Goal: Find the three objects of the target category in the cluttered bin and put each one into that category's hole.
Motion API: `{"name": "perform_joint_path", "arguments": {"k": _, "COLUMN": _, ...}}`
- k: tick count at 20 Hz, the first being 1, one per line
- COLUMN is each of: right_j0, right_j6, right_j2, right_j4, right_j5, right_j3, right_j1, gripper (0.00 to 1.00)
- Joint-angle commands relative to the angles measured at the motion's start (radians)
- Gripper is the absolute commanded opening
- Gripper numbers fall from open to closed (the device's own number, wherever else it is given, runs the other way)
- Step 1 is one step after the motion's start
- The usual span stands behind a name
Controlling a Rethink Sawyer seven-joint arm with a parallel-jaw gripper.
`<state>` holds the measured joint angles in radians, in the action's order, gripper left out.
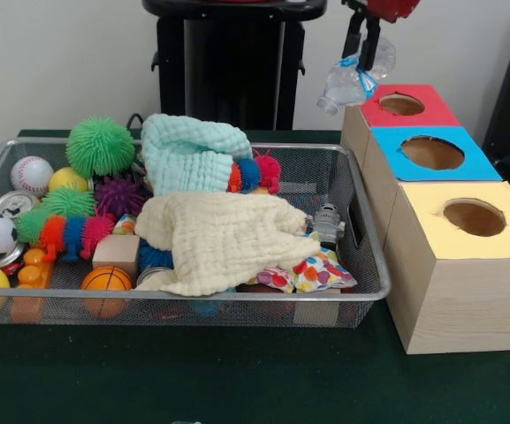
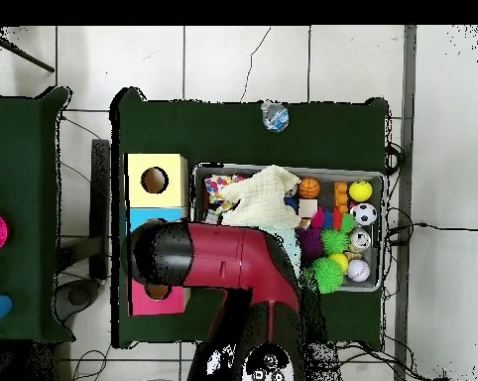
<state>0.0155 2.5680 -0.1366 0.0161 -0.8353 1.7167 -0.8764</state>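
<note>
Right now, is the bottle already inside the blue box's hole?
No. In the front view the bottle hangs from the gripper above the red box, outside the blue box's hole.

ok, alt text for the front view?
The gripper holds a clear plastic bottle beside the red-faced box, short of the blue-faced box's hole. Left, the wire bin holds balls and cloths.
</note>
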Motion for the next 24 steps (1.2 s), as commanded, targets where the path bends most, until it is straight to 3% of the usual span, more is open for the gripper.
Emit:
{"name": "perform_joint_path", "arguments": {"k": 1, "right_j0": 0.003, "right_j6": 0.325, "right_j2": -0.029, "right_j4": 0.115, "right_j5": -0.097, "right_j3": -0.02, "right_j1": 0.086, "gripper": 0.0}}
{"name": "perform_joint_path", "arguments": {"k": 8, "right_j0": 0.042, "right_j6": 0.443, "right_j2": -0.092, "right_j4": 0.173, "right_j5": -0.04, "right_j3": -0.09, "right_j1": 0.211, "gripper": 0.0}}
{"name": "perform_joint_path", "arguments": {"k": 13, "right_j0": 0.089, "right_j6": 0.558, "right_j2": -0.093, "right_j4": 0.309, "right_j5": -0.111, "right_j3": -0.073, "right_j1": 0.222, "gripper": 0.0}}
{"name": "perform_joint_path", "arguments": {"k": 16, "right_j0": 0.072, "right_j6": 0.524, "right_j2": -0.054, "right_j4": 0.375, "right_j5": -0.123, "right_j3": -0.028, "right_j1": 0.192, "gripper": 0.0}}
{"name": "perform_joint_path", "arguments": {"k": 17, "right_j0": 0.048, "right_j6": 0.492, "right_j2": -0.009, "right_j4": 0.433, "right_j5": -0.115, "right_j3": 0.017, "right_j1": 0.168, "gripper": 0.0}}
{"name": "perform_joint_path", "arguments": {"k": 21, "right_j0": 0.003, "right_j6": 0.391, "right_j2": 0.065, "right_j4": 0.548, "right_j5": -0.112, "right_j3": 0.114, "right_j1": 0.114, "gripper": 0.0}}
{"name": "perform_joint_path", "arguments": {"k": 24, "right_j0": 0.006, "right_j6": 0.37, "right_j2": 0.06, "right_j4": 0.562, "right_j5": -0.118, "right_j3": 0.124, "right_j1": 0.105, "gripper": 0.0}}
